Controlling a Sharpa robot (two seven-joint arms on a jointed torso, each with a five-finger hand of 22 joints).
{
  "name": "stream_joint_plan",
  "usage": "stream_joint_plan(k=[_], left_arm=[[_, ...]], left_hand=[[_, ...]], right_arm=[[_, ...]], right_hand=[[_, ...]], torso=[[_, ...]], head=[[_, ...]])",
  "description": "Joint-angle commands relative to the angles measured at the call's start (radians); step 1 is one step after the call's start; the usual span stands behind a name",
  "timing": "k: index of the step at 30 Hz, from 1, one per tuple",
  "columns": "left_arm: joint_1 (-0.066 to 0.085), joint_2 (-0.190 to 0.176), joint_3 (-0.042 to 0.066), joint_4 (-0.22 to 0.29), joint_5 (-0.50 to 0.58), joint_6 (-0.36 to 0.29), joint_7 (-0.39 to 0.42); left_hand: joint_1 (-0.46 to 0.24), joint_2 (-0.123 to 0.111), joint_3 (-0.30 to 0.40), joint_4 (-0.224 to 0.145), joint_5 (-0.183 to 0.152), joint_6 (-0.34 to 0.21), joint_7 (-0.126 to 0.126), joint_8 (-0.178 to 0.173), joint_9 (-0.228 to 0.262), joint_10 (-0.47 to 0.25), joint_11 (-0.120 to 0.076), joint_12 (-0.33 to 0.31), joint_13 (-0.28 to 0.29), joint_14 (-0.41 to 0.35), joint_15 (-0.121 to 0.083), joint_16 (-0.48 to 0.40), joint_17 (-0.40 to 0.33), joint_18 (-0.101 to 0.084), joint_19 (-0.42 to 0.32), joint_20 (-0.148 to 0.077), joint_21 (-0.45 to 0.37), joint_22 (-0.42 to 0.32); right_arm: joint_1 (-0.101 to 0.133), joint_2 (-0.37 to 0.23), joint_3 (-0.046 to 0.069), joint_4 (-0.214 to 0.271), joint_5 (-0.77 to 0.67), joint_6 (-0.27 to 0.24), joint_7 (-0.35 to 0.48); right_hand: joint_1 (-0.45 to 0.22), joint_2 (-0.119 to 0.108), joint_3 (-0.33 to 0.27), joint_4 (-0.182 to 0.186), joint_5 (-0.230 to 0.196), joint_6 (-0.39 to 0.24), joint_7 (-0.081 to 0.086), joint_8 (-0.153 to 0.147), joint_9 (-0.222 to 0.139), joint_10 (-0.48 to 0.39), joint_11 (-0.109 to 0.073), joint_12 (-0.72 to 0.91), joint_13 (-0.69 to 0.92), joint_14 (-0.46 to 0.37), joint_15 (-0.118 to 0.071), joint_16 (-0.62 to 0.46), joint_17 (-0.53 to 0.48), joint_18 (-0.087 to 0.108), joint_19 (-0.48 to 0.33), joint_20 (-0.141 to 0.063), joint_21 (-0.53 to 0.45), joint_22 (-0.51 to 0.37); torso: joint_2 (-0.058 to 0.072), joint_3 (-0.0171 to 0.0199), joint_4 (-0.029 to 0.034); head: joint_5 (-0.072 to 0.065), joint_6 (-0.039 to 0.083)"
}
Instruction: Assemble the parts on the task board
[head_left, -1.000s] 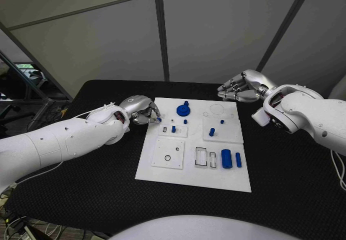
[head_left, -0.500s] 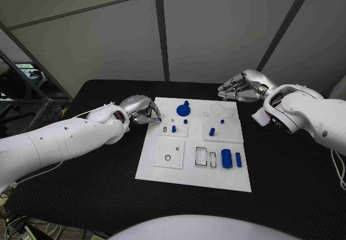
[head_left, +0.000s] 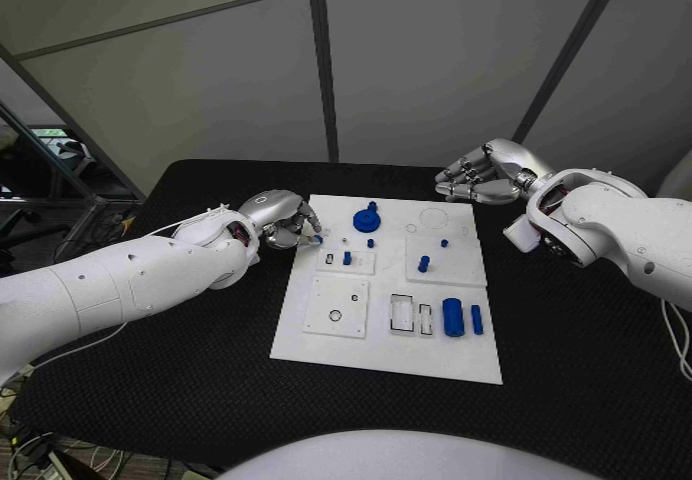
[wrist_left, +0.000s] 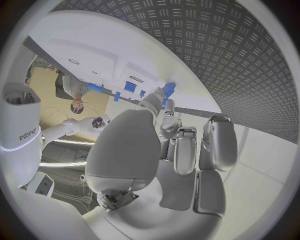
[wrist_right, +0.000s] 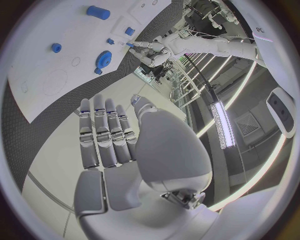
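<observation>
White plastic makes up the task board (head_left: 325, 340), one flat plate lying in the middle of the black table (head_left: 173, 380). On it I count seven blue parts in the head view: one gear-like piece (head_left: 366, 219) near the far edge, one small peg (head_left: 372, 242) just below it, one small peg (head_left: 348, 258) standing in the raised white block (head_left: 361, 266) near the left hand, one tiny stub (head_left: 444, 242) and one short peg (head_left: 423, 264) on the right-hand raised square, one thick cylinder (head_left: 453, 316) and one thin bar (head_left: 477, 319) lying side by side near the board's right edge. That makes eight with the small piece behind the gear counted too. Two empty rectangular slots (head_left: 402, 313) sit just beside the thick cylinder, and one more raised square with a round hole (head_left: 336, 306) lies toward the near left.

One left hand (head_left: 286, 221) hovers at the board's far left edge, fingers curled inward; a blue speck shows at the fingertips (wrist_left: 167, 90) in the left wrist view, but whether it is pinched or merely lies behind them I cannot tell. One right hand (head_left: 486, 173) is held above the table beyond the board's far right corner, well apart from the parts, fingers side by side and bent forward, holding nothing.

No readable writing shows on the board or the parts.
</observation>
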Motion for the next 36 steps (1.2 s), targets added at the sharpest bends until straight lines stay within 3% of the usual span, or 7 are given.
stream_joint_plan(k=[1, 21, 36], left_arm=[[0.001, -0.001, 0.001, 0.003, 0.010, 0.010, 0.011], [0.002, -0.005, 0.002, 0.004, 0.010, 0.032, 0.011], [0.002, -0.002, 0.003, 0.005, 0.015, 0.013, 0.010]], left_hand=[[-0.001, -0.011, -0.004, 0.004, 0.000, -0.009, 0.001, -0.005, -0.002, 0.001, 0.009, -0.002, -0.001, 0.106, 0.006, 0.006, 0.263, -0.017, 0.051, 0.006, 0.005, 0.205], [0.007, -0.032, -0.015, 0.001, 0.000, -0.017, 0.006, -0.018, -0.005, 0.000, 0.015, -0.003, -0.001, 0.106, 0.011, 0.006, 0.263, -0.018, 0.051, 0.010, 0.006, 0.206], [0.012, -0.014, -0.009, 0.007, 0.001, -0.011, 0.007, -0.021, -0.004, 0.010, 0.017, 0.003, 0.009, 0.106, 0.013, 0.006, 0.263, -0.020, 0.054, 0.012, 0.018, 0.209]], right_arm=[[0.002, 0.001, 0.001, 0.000, -0.001, -0.001, 0.007], [0.002, 0.001, 0.001, 0.000, -0.001, 0.000, 0.008], [0.002, 0.002, 0.001, -0.001, -0.001, -0.002, 0.008]], right_hand=[[0.000, 0.010, 0.007, 0.000, 0.004, -0.007, -0.002, 0.001, 0.001, -0.008, 0.001, 0.002, -0.001, -0.009, -0.001, -0.002, -0.001, 0.006, 0.006, -0.003, -0.006, -0.001], [0.000, 0.010, 0.008, -0.001, 0.004, -0.007, -0.002, 0.002, 0.001, -0.007, 0.000, 0.003, -0.001, -0.009, -0.001, -0.002, -0.002, 0.006, 0.007, -0.003, -0.008, -0.001], [0.000, 0.010, 0.008, -0.001, 0.004, -0.007, -0.002, 0.002, 0.001, -0.007, 0.000, 0.003, -0.001, -0.009, -0.001, -0.002, -0.002, 0.006, 0.007, -0.003, -0.008, -0.001]], torso=[[0.000, 0.0002, 0.0006], [0.000, 0.0004, 0.0001], [0.000, 0.0004, -0.0003]], head=[[0.000, -0.001], [0.001, 0.000], [0.000, -0.001]])
